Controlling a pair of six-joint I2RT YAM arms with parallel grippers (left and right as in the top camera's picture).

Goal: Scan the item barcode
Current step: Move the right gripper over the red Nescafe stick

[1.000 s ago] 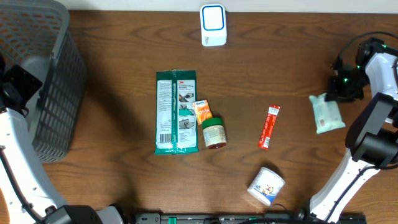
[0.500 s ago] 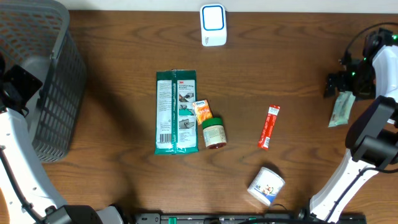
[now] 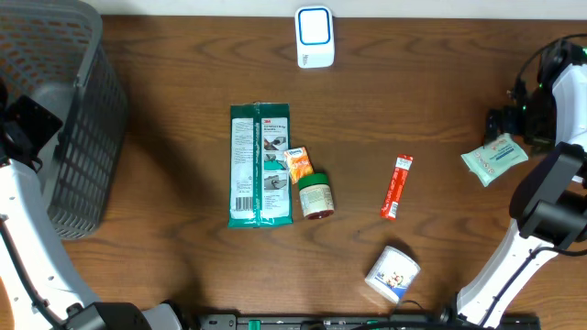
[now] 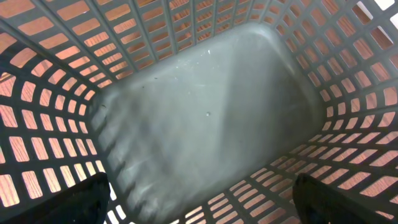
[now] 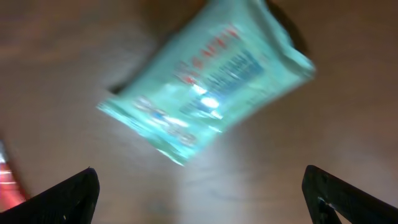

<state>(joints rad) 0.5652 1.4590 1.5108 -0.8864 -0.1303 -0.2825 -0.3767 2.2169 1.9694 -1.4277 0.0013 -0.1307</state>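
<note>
Right hand [image 5: 199, 183] hangs wide and empty over the pale green pouch [image 5: 208, 87]. That pouch lies free on the surface [image 3: 440, 82], far to the right of the scanner [image 3: 314, 37] and nearer the front edge. By my reading the pouch is done with: it has just been put down and the hand is rising away from it. It is a soft, flat pack with red and blue print, lying askew and shiny with glare; blur hides any barcode. Left hand [image 4: 208, 199], also wide, holds nothing.
</note>
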